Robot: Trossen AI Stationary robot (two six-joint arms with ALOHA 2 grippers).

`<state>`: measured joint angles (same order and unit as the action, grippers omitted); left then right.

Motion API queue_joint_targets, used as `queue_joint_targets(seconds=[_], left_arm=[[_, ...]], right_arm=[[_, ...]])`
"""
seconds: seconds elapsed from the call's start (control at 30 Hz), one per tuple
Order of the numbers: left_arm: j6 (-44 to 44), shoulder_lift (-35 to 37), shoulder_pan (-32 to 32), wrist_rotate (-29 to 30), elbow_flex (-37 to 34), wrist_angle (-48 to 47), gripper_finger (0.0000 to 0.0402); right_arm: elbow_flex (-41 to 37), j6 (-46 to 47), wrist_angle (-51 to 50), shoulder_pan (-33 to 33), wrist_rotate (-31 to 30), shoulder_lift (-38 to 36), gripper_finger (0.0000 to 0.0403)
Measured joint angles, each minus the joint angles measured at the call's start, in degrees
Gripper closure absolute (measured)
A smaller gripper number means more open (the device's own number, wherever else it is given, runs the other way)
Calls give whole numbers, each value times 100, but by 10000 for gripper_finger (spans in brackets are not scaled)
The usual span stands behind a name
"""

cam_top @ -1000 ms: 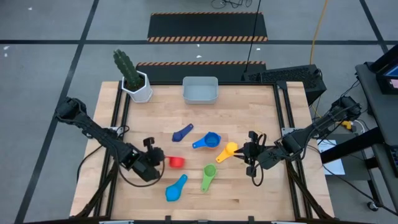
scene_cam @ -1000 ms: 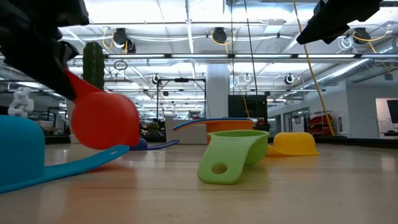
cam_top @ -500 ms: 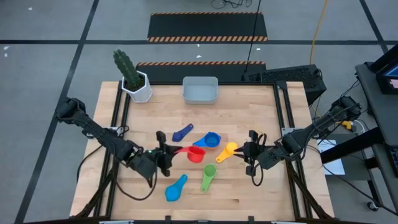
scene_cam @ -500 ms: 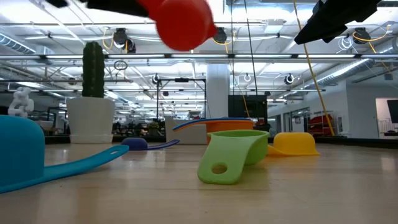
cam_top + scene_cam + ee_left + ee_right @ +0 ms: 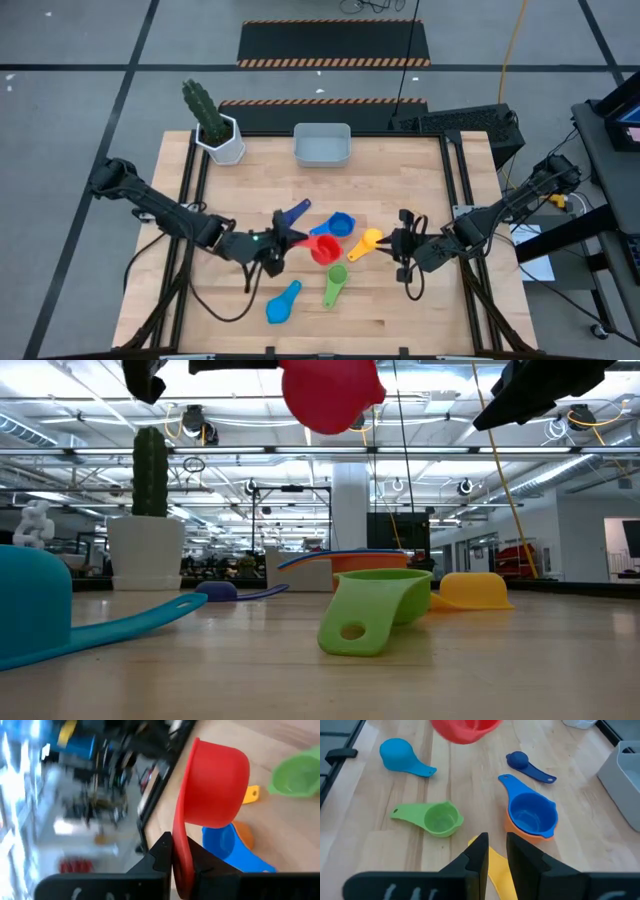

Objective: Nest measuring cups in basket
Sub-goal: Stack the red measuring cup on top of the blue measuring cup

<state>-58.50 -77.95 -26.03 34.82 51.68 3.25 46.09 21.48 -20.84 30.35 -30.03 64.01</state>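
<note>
My left gripper (image 5: 288, 240) is shut on a red measuring cup (image 5: 325, 248) and holds it in the air, just left of a blue cup (image 5: 340, 225) nested in an orange one (image 5: 527, 836). My right gripper (image 5: 400, 245) hovers with a narrow gap between its fingers over the yellow cup (image 5: 370, 239), which lies on the table. A dark blue scoop (image 5: 293, 213), a green cup (image 5: 335, 283) and a light blue cup (image 5: 283, 303) also lie on the wood. The pale basket (image 5: 322, 145) stands at the far edge. My left gripper pinches the red cup's flat handle (image 5: 179, 827) between its two fingers, on the handle's two flat faces. The fingers come nearly level from the table's left and lie along the handle. The cup is lifted clear of the table, mouth up, its bowl (image 5: 332, 395) out beyond the fingertips.
A white pot with a cactus (image 5: 222, 140) stands at the far left corner, left of the basket. Bare wood lies between the cups and the basket and along the near edge.
My left gripper has risen from the table with the red cup and gone toward the table's right, up to the blue and orange cups. Its wrist has rolled, and the cup has turned with it and now hangs mouth up, clear of the wood.
</note>
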Motion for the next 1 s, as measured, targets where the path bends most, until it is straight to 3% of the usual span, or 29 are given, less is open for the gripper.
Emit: queue_joint_targets(seconds=[0.13,0.6,0.8,1.0], left_arm=[[-759,-2,-47,-91,0,-2,393],[-617,-2,-24,-20,-2,-5,391],[-154,-285,5,227,-13,5,388],[-267,-694,34,302,-14,65,389]], right_arm=[[0,-185,0,0,16,0,342],[0,-273,367,2,21,4,342],[-2,-1095,1610,-70,28,584,334],[60,-2003,2887,-213,322,1109,289]])
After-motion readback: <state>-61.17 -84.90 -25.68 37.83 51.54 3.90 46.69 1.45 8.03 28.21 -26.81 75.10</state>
